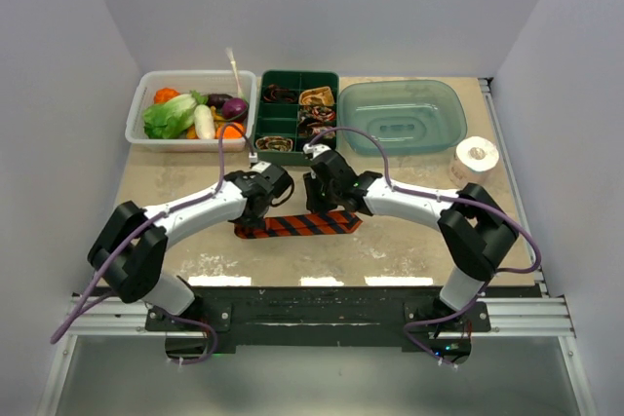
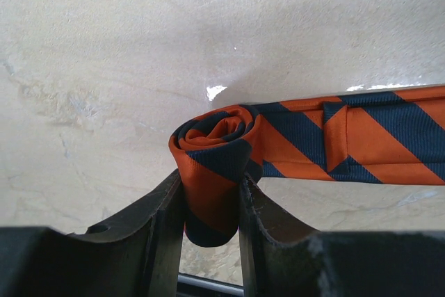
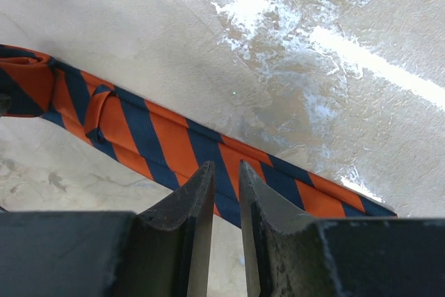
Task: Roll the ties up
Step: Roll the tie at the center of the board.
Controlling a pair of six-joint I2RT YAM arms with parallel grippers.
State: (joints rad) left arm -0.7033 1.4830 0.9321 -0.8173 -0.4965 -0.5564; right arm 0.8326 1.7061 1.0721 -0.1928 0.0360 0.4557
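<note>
The orange-and-black striped tie [image 1: 310, 223] lies flat across the table's middle, its left end wound into a small coil [image 2: 217, 132]. My left gripper [image 1: 261, 211] is shut on that coil, which fills the space between its fingers [image 2: 211, 196]. My right gripper [image 1: 322, 206] hovers over the flat part of the tie [image 3: 163, 140], its fingers nearly together with a narrow gap and nothing between them [image 3: 226, 180]. The pointed end [image 1: 353, 223] lies to the right. Small coiled ties [image 1: 314, 97] sit in the green tray.
A green divided tray [image 1: 297, 73] stands at the back centre. A clear bin of toy vegetables [image 1: 138, 114] is to its left and a teal plastic basin [image 1: 402, 116] to its right. A white paper roll [image 1: 477, 155] sits at the right edge.
</note>
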